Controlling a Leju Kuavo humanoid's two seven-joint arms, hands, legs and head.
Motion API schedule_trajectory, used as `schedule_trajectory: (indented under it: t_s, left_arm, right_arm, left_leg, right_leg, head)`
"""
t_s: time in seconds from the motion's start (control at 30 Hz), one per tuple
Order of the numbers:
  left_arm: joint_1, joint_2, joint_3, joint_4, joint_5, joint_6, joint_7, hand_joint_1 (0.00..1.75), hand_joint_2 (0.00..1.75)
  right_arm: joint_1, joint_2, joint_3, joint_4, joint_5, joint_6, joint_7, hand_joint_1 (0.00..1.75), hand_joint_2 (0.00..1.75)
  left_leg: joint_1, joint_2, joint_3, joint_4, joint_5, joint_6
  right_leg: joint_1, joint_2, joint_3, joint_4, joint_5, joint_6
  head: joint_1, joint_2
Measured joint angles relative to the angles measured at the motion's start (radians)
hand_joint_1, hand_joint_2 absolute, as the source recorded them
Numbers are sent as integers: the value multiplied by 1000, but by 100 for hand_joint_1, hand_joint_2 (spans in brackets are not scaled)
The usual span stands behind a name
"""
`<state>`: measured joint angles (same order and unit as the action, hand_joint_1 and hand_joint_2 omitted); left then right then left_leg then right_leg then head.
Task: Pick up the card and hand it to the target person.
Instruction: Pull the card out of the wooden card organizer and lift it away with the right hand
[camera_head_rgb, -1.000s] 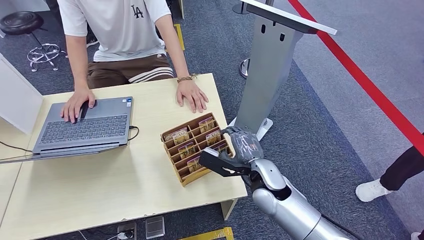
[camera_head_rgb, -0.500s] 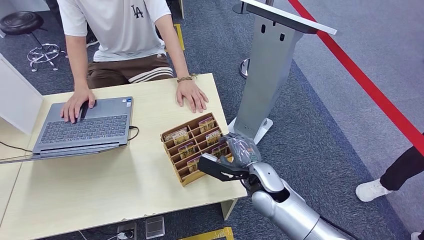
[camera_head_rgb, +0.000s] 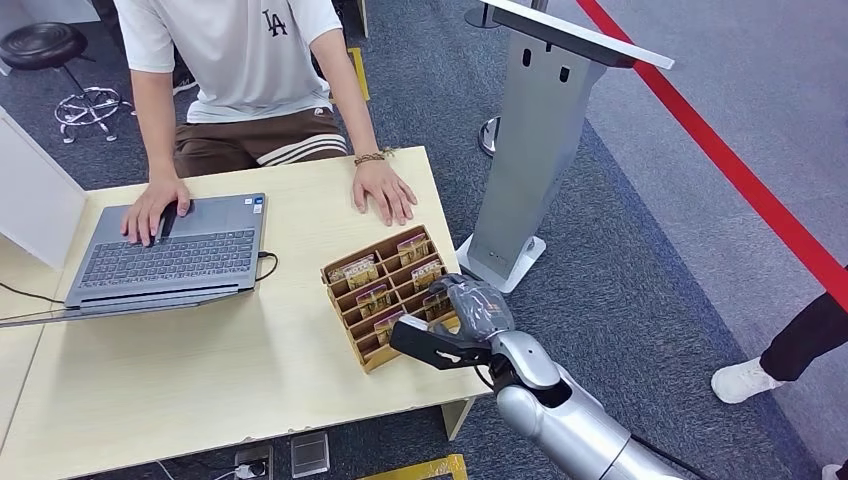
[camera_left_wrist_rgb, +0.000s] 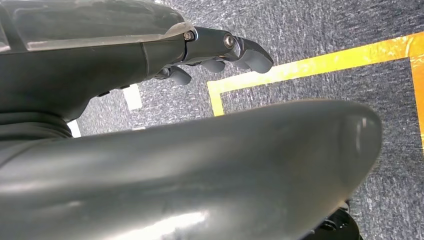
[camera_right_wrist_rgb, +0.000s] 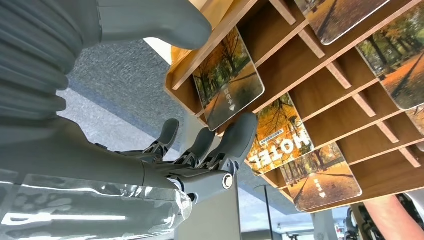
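A wooden card rack (camera_head_rgb: 358, 306) stands on the table's right front corner, its slots holding several autumn-picture cards. My right hand (camera_head_rgb: 450, 325) reaches into its near row from the right. In the right wrist view the nearest card (camera_right_wrist_rgb: 227, 77) leans out of its slot; my fingertips (camera_right_wrist_rgb: 235, 137) touch its free edge and my thumb (camera_right_wrist_rgb: 150, 22) lies across the rack's outer wall, with nothing pinched. The seated person (camera_head_rgb: 240, 60) faces me across the table, one hand (camera_head_rgb: 385, 190) flat by the rack. My left hand (camera_left_wrist_rgb: 125, 55) hangs over the carpet, fingers apart, holding nothing.
A grey laptop (camera_head_rgb: 170, 250) lies on the wooden table (camera_head_rgb: 200, 350) under the person's other hand. A grey metal stand (camera_head_rgb: 535, 130) rises just right of the table. A red floor line (camera_head_rgb: 740, 170) runs at the right, with another person's shoe (camera_head_rgb: 745, 380) on the near side of it.
My right hand has slid left and a little lower, from beside the rack's right edge onto its near row. The person and laptop have not moved.
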<state>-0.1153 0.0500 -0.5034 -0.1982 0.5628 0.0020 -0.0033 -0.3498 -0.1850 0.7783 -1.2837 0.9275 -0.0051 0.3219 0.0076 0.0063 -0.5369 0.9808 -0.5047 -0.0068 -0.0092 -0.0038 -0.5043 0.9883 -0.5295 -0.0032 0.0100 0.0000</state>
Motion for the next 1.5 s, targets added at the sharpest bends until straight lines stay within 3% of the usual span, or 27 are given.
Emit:
schedule_trajectory:
  t_s: [0.43,0.77,0.93,1.17,1.3,1.43,1.5]
  left_arm:
    - [2,0,-8,0,11,0,-1,0,0]
    - [2,0,-9,0,13,0,-7,0,0]
    - [2,0,-9,0,14,0,-9,0,0]
    - [1,2,-10,0,14,0,-9,0,0]
    - [1,3,-10,0,15,0,-8,0,0]
    - [0,3,-12,0,17,-5,-8,0,0]
    - [0,3,-15,0,17,-16,-16,0,87]
  right_arm:
    - [-10,5,6,5,0,-1,-1,78,175]
    - [-12,5,7,5,-9,-2,0,103,175]
    - [-11,5,7,5,-15,-3,1,130,175]
    - [-13,6,7,4,-16,-8,1,149,175]
    - [-14,6,7,4,-17,-10,0,125,175]
    - [-14,6,7,4,-22,-11,-2,134,175]
    - [-13,6,7,4,-24,-12,-3,136,175]
  left_leg:
    - [0,0,0,0,0,0]
    - [0,0,0,0,0,0]
    - [0,0,0,0,0,0]
    - [0,0,0,0,0,0]
    - [0,0,0,0,0,0]
    - [0,0,0,0,0,0]
    - [0,0,0,0,0,0]
  right_leg:
    - [0,0,0,0,0,0]
    - [0,0,0,0,0,0]
    - [0,0,0,0,0,0]
    - [0,0,0,0,0,0]
    - [0,0,0,0,0,0]
    - [0,0,0,0,0,0]
    - [0,0,0,0,0,0]
  head:
    - [0,0]
    - [0,0]
    - [0,0]
    - [0,0]
    - [0,0]
    - [1,0]
    - [1,0]
